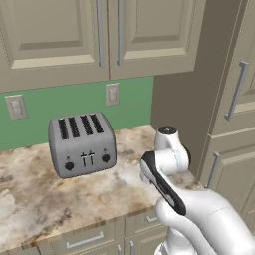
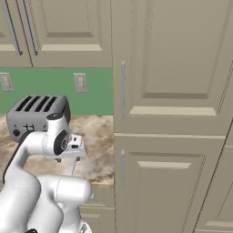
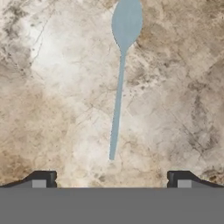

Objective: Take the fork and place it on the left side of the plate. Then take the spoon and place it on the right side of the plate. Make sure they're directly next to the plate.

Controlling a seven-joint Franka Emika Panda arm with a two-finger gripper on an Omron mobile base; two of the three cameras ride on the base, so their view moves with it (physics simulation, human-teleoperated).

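The spoon (image 3: 118, 92), slim and pale bluish-grey, lies flat on the marbled counter (image 3: 52, 87). In the hand view its oval bowl is at the top and its handle runs down toward my gripper (image 3: 111, 180). My gripper hangs above the handle's end, open wide, with nothing between its fingers (image 3: 43, 178). From the right base view the gripper (image 2: 68, 159) points down over the counter just right of the toaster, and a thin stretch of the spoon (image 2: 74, 168) shows below it. The fork and the plate are out of view.
A silver four-slot toaster (image 1: 82, 144) stands on the counter (image 1: 50, 194) near the green back wall. Upper cabinets hang above. A tall cabinet (image 2: 173, 136) closes off the counter on the right. Drawers run under the counter's front edge.
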